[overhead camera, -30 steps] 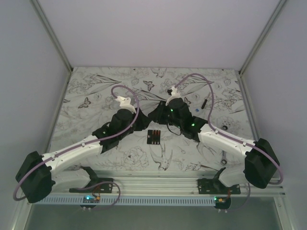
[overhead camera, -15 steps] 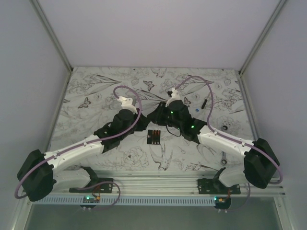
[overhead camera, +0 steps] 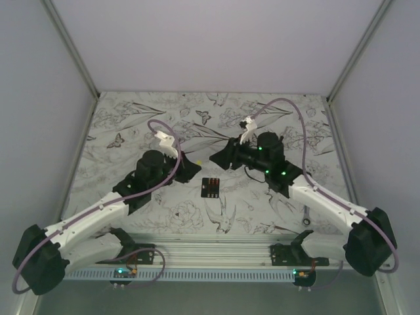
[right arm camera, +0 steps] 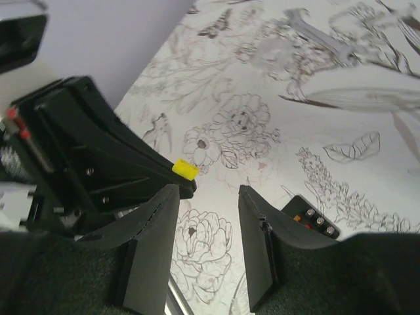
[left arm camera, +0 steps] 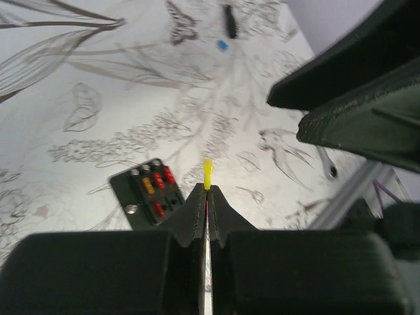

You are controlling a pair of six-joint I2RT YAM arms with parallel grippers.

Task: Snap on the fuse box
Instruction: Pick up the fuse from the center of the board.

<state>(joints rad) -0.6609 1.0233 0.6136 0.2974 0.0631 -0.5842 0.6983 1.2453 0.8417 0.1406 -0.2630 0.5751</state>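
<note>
The fuse box (overhead camera: 210, 188) lay flat near the middle of the counter (overhead camera: 131, 125), between the two arms and touched by neither hand. It was a black square, its face set with rows of red and orange fuses and small silver studs; any lettering was too small to read. The counter was white, printed with line-drawn flowers, butterflies and birds, inside pale lilac walls. The left hand (left arm camera: 207, 191) was pinched together on a yellow fuse (left arm camera: 207, 176). The right hand (right arm camera: 209, 197) stood apart, empty.
</note>
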